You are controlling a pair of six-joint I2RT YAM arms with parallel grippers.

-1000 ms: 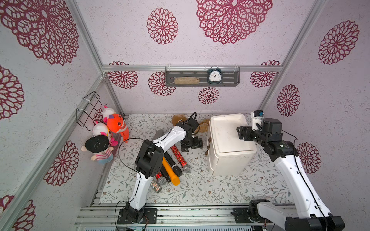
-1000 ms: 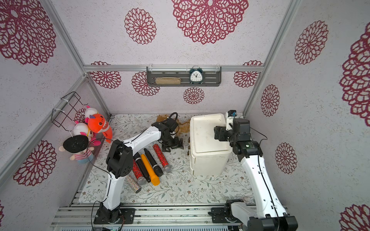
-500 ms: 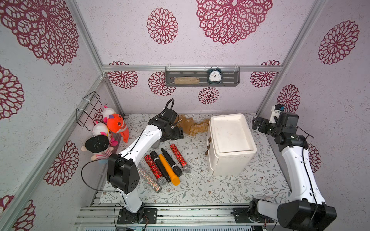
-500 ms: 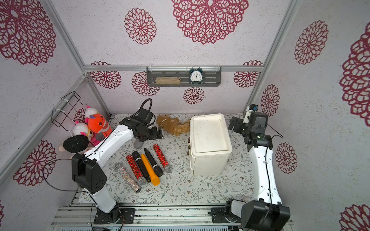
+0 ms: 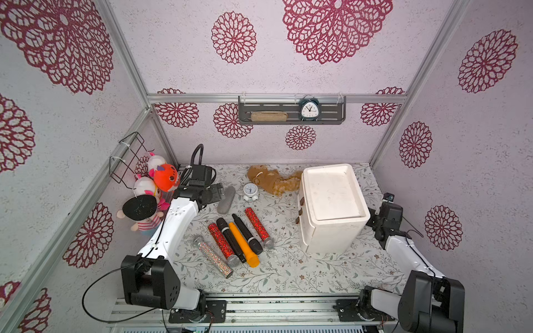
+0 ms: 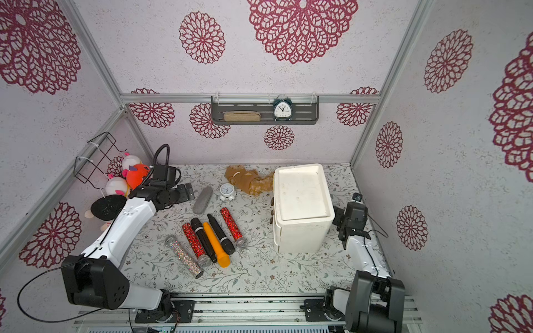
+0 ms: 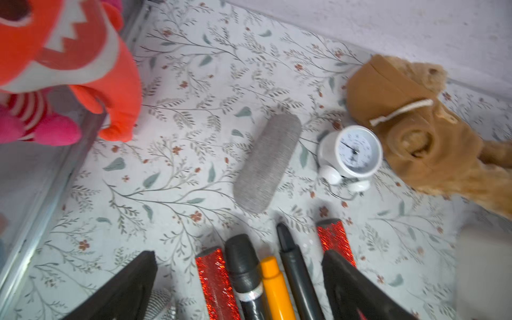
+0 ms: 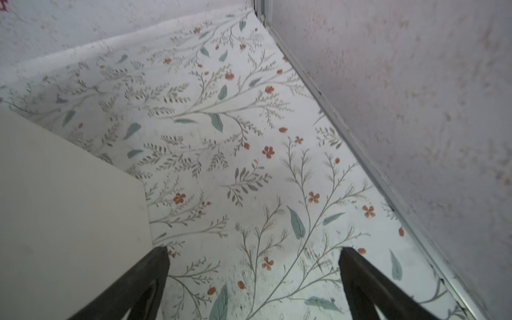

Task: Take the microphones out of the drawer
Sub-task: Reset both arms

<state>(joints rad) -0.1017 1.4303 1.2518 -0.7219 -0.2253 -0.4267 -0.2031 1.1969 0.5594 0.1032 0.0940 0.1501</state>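
Floral table, patterned booth walls. Both arms just backed off white drawer unit. Drawers look shut, so guessing pull-out step done. Now left tool wide apart, empty, mid-left by plush toys. Same for right tool, apart, empty, right of unit. Row of microphones at centre, below-right of left tool, not touching.
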